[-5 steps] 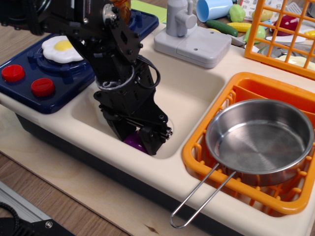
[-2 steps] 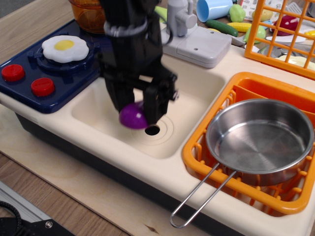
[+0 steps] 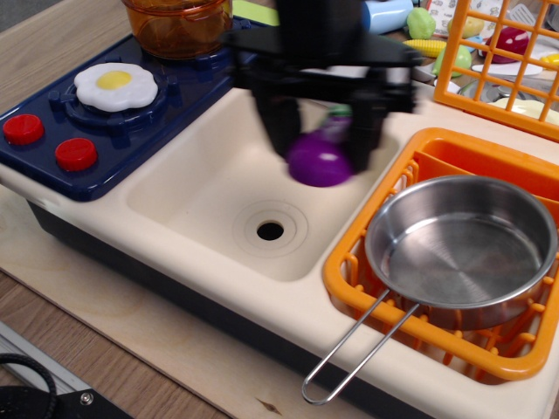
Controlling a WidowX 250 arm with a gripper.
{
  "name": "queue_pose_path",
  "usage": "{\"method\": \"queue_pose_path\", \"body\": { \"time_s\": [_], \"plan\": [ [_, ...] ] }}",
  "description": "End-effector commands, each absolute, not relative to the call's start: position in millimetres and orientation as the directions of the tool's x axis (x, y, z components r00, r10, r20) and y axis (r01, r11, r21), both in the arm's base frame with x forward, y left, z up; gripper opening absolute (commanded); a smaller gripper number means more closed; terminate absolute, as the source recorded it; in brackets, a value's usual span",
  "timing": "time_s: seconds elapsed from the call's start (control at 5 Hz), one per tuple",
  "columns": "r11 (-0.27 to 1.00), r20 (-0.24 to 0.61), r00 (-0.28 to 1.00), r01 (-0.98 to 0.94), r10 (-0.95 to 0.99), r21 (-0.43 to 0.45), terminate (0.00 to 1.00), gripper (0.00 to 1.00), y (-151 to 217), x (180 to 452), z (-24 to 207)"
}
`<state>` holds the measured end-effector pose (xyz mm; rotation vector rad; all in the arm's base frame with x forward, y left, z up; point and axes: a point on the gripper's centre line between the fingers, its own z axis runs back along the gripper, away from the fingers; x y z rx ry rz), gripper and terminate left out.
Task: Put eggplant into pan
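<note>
My black gripper (image 3: 321, 148) is shut on the purple eggplant (image 3: 319, 160) and holds it in the air over the right part of the cream sink (image 3: 210, 188). The eggplant's green stem cap shows faintly between the fingers. The gripper is blurred. The shiny steel pan (image 3: 463, 249) sits in the orange dish rack (image 3: 349, 279) to the right, lower than the eggplant, with its wire loop handle pointing toward the front. The pan holds nothing.
A blue stove (image 3: 87, 122) with a toy fried egg (image 3: 115, 85), red knobs and an orange pot (image 3: 177, 24) is at left. A grey faucet base, a green cucumber (image 3: 395, 48), corn and an orange wire basket (image 3: 507, 61) stand behind.
The gripper has lifted the eggplant out of the sink bottom and carried it up and to the right, toward the pan. The sink drain is now uncovered.
</note>
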<state>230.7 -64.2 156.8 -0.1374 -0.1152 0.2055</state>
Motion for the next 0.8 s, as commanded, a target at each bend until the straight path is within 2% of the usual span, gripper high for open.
{"method": "queue_pose_path", "body": {
  "time_s": [0.0, 0.2, 0.4, 0.6],
  "plan": [
    [0.957, 0.139, 0.96, -0.214, 0.242, -0.194, 0.0, 0.0, -103.9, 243.9, 170.0],
    [0.961, 0.155, 0.959, -0.207, 0.236, -0.185, 0.0, 0.0, -131.0, 247.6, 171.8],
    [0.963, 0.137, 0.969, -0.175, 0.205, -0.205, 0.0, 1.0, -148.2, 250.8, 174.1],
    [0.963, 0.137, 0.969, -0.175, 0.205, -0.205, 0.0, 1.0, -148.2, 250.8, 174.1]
  ]
}}
